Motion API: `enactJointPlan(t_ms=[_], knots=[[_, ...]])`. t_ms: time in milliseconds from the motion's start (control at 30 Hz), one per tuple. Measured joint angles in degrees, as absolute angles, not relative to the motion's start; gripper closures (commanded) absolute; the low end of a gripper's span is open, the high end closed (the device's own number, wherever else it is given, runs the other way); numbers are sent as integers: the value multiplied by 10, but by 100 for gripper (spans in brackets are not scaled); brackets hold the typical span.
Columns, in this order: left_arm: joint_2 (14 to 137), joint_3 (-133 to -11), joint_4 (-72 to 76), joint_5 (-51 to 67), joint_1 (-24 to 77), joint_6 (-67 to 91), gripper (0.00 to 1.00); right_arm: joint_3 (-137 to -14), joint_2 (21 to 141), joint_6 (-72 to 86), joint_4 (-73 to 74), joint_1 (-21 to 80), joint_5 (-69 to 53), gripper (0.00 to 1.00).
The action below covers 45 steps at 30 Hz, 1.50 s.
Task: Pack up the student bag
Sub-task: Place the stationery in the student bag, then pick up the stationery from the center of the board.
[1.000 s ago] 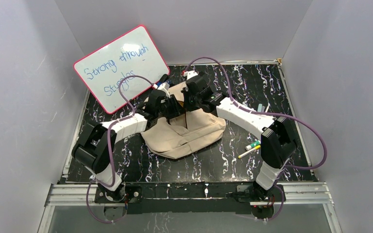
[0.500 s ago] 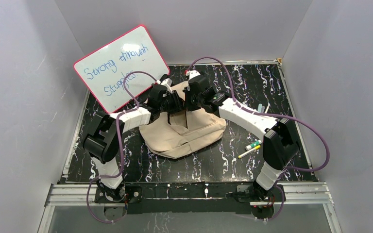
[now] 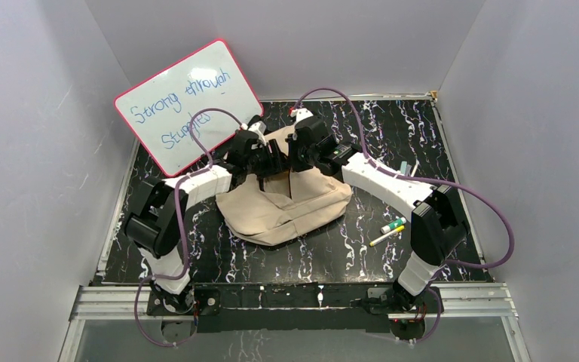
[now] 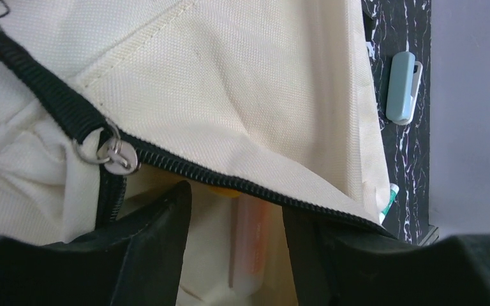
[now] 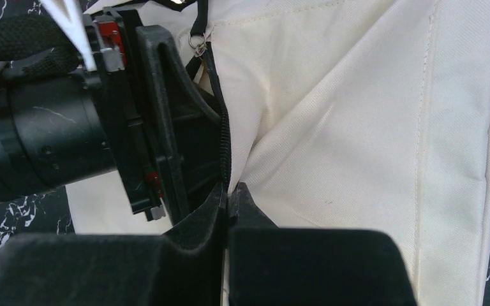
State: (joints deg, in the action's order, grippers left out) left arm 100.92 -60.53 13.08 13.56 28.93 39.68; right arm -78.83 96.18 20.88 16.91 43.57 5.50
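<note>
Left pincer (image 4: 235, 210), just right of a red-framed whiteboard (image 3: 188, 105) that leans in the far-left corner with blue handwriting on it, hangs at the mouth of the bag (image 3: 286, 207) with its fingers apart and nothing clamped between them. Through the gap the left wrist view looks down into the bag's pale inside, where an orange-tinted stick-shaped thing (image 4: 250, 242) lies, too blurred to name. A black zipper (image 4: 185, 167) runs across just above the fingertips, its metal pull (image 4: 116, 155) at the left. The tan bag lies slumped in the middle of the black marbled desk (image 3: 392, 143), its open end toward the far side, where both arms meet over it. Right pincer (image 5: 228, 194) comes in from the other side with its fingers together, clamped on the bag's zipper edge. Further right on the desk, apart from the bag, lie a small grey-blue object (image 3: 405, 167), a green-capped marker (image 3: 393, 225) and a yellow pen (image 3: 386, 237).
</note>
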Motion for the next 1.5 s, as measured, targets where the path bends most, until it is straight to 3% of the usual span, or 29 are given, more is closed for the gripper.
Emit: enactJointPlan(t_ms=[200,500,667,800,1000,1167,1367,1500], knots=[[949,-596,89,115,288,382,47,-788,961,209,169,436,49,99],[825,-508,68,93,286,387,47,-781,961,218,161,436,34,72],[791,-466,57,78,286,405,47,-778,957,228,151,436,25,52],[746,-447,37,34,286,416,47,-752,925,236,144,436,33,46],[688,-436,14,-35,286,416,48,-687,829,264,148,436,105,34],[686,-436,-4,-65,284,411,48,-630,751,309,183,431,199,17],[693,-436,-6,-76,284,412,48,-602,715,396,283,404,317,15],[701,-436,-5,-75,284,421,48,-574,714,427,332,319,319,12]])
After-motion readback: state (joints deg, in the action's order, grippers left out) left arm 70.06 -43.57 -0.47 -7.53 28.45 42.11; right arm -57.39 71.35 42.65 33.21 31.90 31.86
